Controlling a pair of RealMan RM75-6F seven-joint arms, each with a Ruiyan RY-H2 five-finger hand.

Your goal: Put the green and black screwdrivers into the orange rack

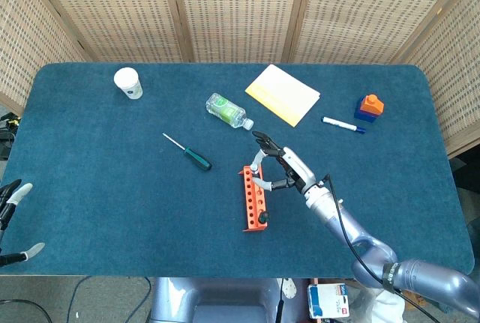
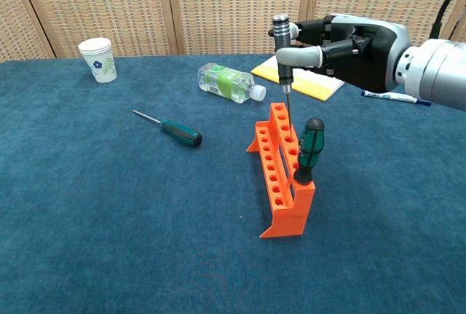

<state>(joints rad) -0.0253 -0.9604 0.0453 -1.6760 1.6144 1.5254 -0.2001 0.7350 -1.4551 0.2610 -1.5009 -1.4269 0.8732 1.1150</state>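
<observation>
Orange rack (image 2: pixel 280 175) standing mid-table, one green-and-black screwdriver (image 2: pixel 308 151) upright in its near end. Second green-and-black screwdriver (image 2: pixel 171 129) lying flat to the left, well apart. Slim metal-handled screwdriver (image 2: pixel 283 55) pinched upright in right hand (image 2: pixel 349 41), tip at rack's far holes. Left hand (image 1: pixel 13 218) at table edge, fingers apart, holding nothing.

A staged robot test area, such as a lab, is suggested rather than a home or shop. A counter (image 1: pixel 90 188) covered in blue cloth is enclosed by woven folding screens (image 1: pixel 232 8), and unrelated props are spread over it: a paper cup (image 1: pixel 128 82), a plastic bottle (image 1: pixel 227 110), a yellow pad (image 1: pixel 282 94), a marker (image 1: pixel 343 124) and toy blocks (image 1: pixel 369 107). Cables and equipment are seen below the counter edge.
</observation>
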